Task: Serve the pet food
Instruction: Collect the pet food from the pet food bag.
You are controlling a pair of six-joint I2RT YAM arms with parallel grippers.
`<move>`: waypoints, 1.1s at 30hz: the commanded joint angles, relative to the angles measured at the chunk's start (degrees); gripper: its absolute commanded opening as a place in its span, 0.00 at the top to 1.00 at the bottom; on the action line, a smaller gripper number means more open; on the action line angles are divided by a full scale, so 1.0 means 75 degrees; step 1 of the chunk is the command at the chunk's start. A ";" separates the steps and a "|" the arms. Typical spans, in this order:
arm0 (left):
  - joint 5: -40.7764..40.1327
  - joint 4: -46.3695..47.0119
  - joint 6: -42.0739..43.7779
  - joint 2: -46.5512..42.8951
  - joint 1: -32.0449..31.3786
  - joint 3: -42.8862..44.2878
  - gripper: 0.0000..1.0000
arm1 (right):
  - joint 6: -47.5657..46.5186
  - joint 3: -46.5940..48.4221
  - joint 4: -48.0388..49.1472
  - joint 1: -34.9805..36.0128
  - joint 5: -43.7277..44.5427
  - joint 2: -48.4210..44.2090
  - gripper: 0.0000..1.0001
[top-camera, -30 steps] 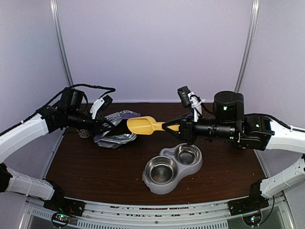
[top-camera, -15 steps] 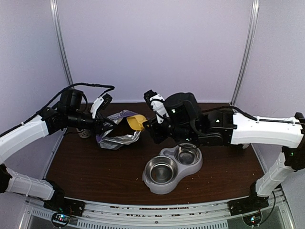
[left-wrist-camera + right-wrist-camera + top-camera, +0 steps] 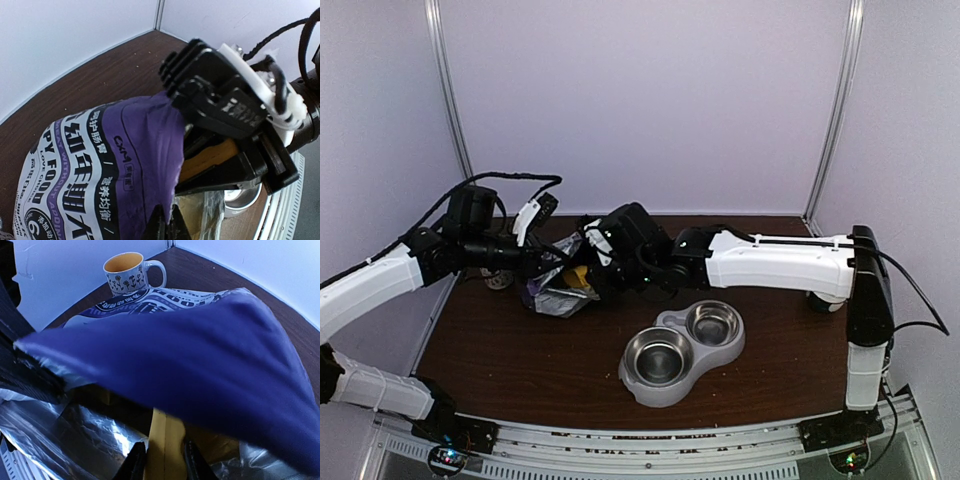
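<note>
The purple-and-white puppy food bag [image 3: 552, 293] lies at the back left of the table with its mouth held up. My left gripper [image 3: 166, 210] is shut on the bag's purple top edge [image 3: 150, 150]. My right gripper [image 3: 163, 445] is shut on the handle of the yellow scoop [image 3: 166, 426], and the scoop's head reaches under the purple flap [image 3: 210, 355] into the silver-lined mouth [image 3: 75, 425]. Seen from the top, the right gripper [image 3: 588, 276] sits at the bag's opening, close beside the left gripper [image 3: 536, 262]. The pet food is hidden inside the bag.
A grey double bowl [image 3: 665, 385] with two steel cups stands in front of the bag, right of centre. A flowered mug [image 3: 125, 272] stands left of the bag near the back left wall. The right arm [image 3: 780, 260] stretches across the table above the bowl.
My right arm has swung left with the scoop, from above the bowls into the bag's mouth. The left gripper has kept its hold on the bag edge.
</note>
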 commanded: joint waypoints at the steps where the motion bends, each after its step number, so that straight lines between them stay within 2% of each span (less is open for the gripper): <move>1: -0.1547 0.1799 -0.1335 -0.0271 -0.0289 -0.0509 1.00 | 0.0616 -0.0197 -0.0595 -0.0320 -0.1678 -0.0369 1.00; 3: -0.1940 0.2035 -0.1877 -0.0344 -0.0316 -0.0722 1.00 | 0.0834 -0.0419 -0.0516 -0.0498 -0.2391 -0.0403 1.00; 7: -0.2318 0.1513 -0.2024 -0.0302 -0.0498 -0.0483 1.00 | 0.0623 -0.0549 -0.0493 -0.0536 -0.2023 -0.0597 1.00; 12: -0.2339 0.0797 -0.1816 -0.0348 -0.0886 0.0214 1.00 | 0.0049 -0.0303 -0.0519 -0.0463 -0.0668 -0.0969 1.00; 18: -0.2127 0.0464 -0.1716 -0.0466 -0.0901 0.0457 1.00 | -0.0700 -0.0419 -0.0200 -0.0253 0.1136 -0.1362 1.00; 22: -0.1809 0.0087 -0.1629 -0.0446 -0.0903 0.0887 1.00 | -0.0859 -0.0026 -0.0428 -0.0170 0.1936 -0.1187 1.00; 26: -0.0932 -0.0069 -0.1281 -0.0302 -0.0897 0.1318 1.00 | -0.0980 -0.0112 0.0085 0.0026 0.2538 -0.1086 1.00; 33: -0.0155 -0.0750 -0.0143 -0.0203 -0.0897 0.1570 1.00 | -0.0133 -0.0098 -0.0127 0.0024 0.3401 -0.0710 1.00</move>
